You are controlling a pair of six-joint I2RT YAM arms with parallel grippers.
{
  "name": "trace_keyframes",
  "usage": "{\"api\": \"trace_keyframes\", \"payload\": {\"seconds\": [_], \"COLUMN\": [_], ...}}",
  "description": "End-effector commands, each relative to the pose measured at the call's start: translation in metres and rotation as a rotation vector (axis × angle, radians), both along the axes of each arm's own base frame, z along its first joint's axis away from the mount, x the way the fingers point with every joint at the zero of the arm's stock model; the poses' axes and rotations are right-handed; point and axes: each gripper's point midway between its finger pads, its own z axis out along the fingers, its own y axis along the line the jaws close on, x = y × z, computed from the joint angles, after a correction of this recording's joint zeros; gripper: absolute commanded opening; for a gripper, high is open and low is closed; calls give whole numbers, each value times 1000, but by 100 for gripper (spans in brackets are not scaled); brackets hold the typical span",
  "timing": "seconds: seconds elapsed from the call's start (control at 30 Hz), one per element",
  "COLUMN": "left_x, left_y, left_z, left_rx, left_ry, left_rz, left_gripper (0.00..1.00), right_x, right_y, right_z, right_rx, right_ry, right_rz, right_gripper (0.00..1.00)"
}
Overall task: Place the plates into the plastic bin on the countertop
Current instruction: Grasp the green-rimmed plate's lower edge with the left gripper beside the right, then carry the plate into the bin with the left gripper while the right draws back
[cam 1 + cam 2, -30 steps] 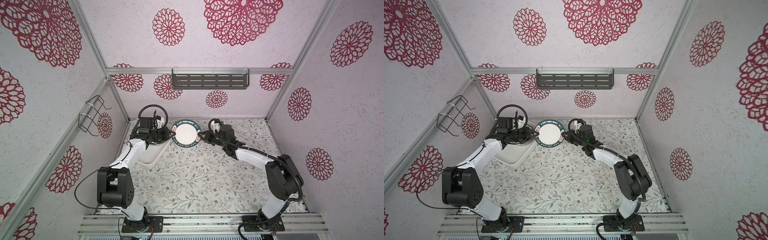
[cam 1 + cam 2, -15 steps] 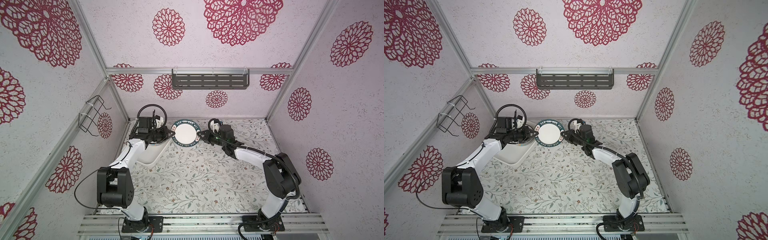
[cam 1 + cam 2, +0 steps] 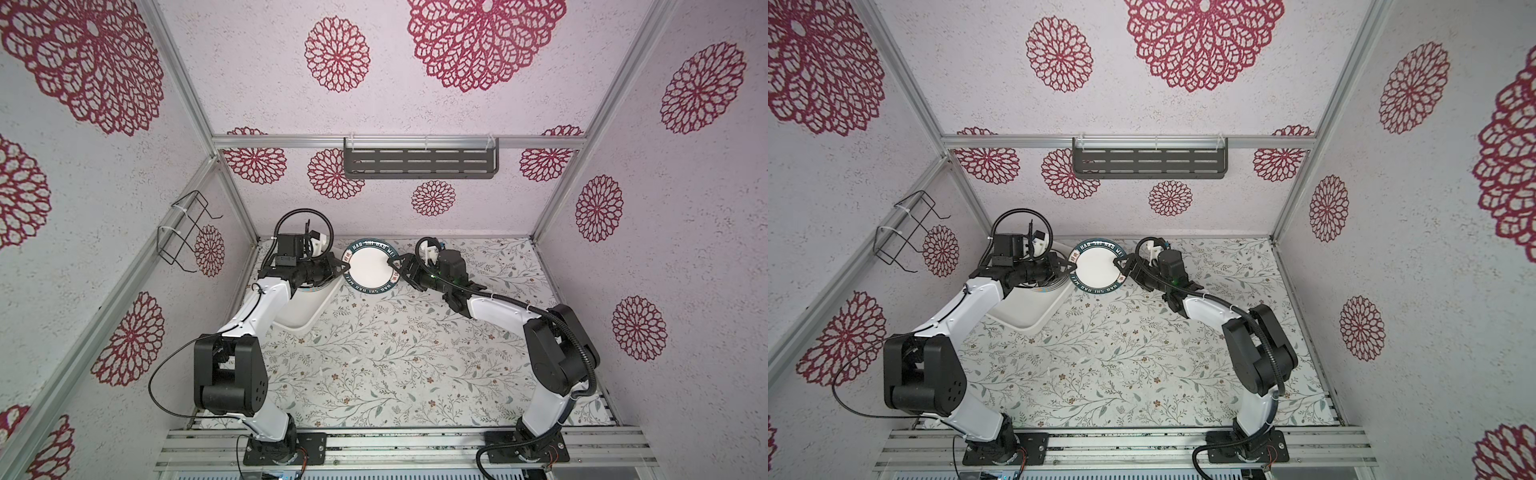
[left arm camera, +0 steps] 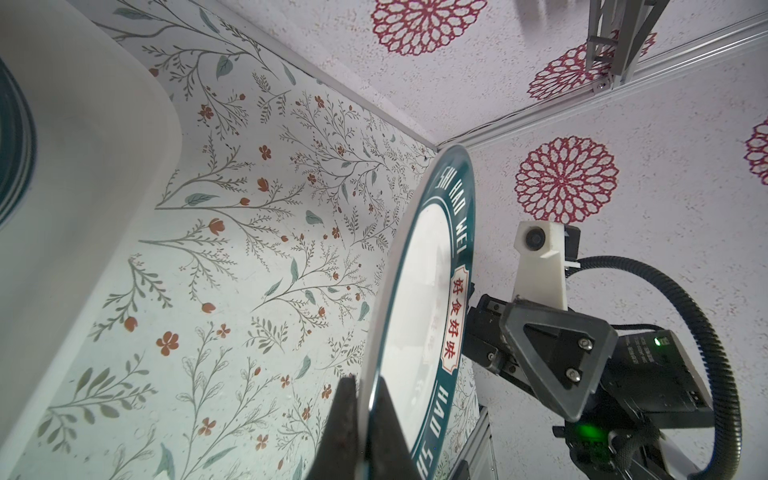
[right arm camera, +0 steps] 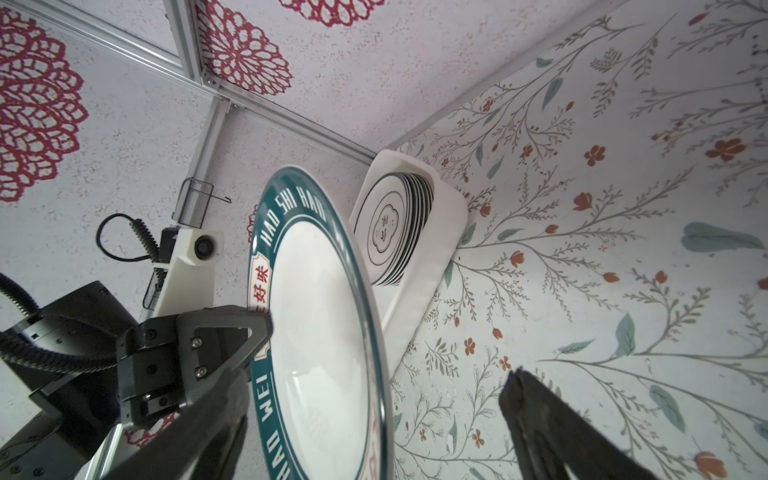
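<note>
Both top views show our two arms meeting near the back wall, with one plate between them. The plate is white with a dark teal rim and white letters. Its face looks up.

Our left gripper is clamped tight on the plate's left edge. In the left wrist view we see its two fingers pinching the rim, one on each side.

Our right gripper is at the plate's right edge with its jaws wide apart. In the right wrist view the rim sits in the gap. One finger stands well away from the plate. The other finger is close to the plate's face, and we cannot tell if it touches. Only our left gripper has a real hold.

The plate hangs above the countertop, not on it. It is just beside the bin, off the bin's far right corner, and not inside it.

The bin is white and lies on the left side of the countertop, partly under our left arm. A stack of plates sits in its far end. The top one is white with thin dark rings and a mark in the middle.

A dark shelf hangs on the back wall, and a wire rack hangs on the left wall.
</note>
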Motion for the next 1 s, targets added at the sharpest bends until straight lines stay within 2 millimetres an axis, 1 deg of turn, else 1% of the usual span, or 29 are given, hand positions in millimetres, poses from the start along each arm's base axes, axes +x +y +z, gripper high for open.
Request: {"api": "trace_keyframes", "payload": {"seconds": [0.0,0.2,0.43,0.73,0.83,0.97], "left_x": [4,4,3,5,8,11], "left_y": [2,4,6,13,23,42], "left_z": [13,13,17,18,18,22], "left_rx": [-10,-11,-9,-6,-2,6], "left_ry": [-59,-59,-71,-73,-74,-78], "left_rz": [-8,0,4,29,65,125], "left_gripper": [0,0,0,0,0,0], "right_x": [3,4,7,4,4,5], "right_y": [-8,-21,-22,-29,-29,-29], "right_z": [19,16,20,23,28,35], "right_rx": [-23,-76,-82,-114,-116,-115], "right_ry": [-69,-69,-82,-101,-122,-145], "right_rz": [-47,-103,-117,-134,-128,-131], "right_gripper": [99,99,99,99,99,99]}}
